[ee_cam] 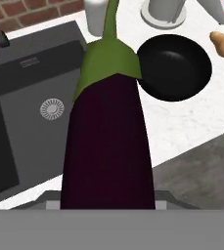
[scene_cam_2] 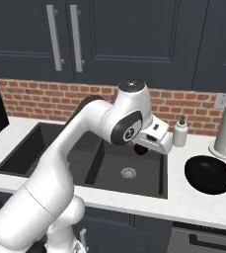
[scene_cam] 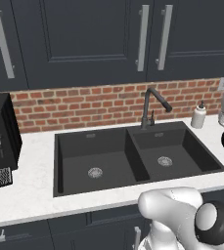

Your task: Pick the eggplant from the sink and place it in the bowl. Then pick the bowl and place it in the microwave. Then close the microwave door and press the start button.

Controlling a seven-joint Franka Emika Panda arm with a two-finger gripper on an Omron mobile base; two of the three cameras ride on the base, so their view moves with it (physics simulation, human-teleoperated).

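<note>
The eggplant [ee_cam: 108,141] is gripped in the tool [scene_cam_2: 143,148], closed about its lower body, raised over the sink [scene_cam_2: 129,173]. It is judged light, firm, smooth-skinned and slip-prone. The bowl [ee_cam: 174,67] lies ahead-right on the tabletop [ee_cam: 182,127].

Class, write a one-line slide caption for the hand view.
Held eggplant, green cap up, fills the foreground above the black sink, with the empty black bowl waiting on the white counter.

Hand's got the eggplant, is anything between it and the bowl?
Nothing visible. The eggplant, held above the sink, has only bare white counter between it and the empty bowl. A soap bottle stands behind, off the path.
</note>
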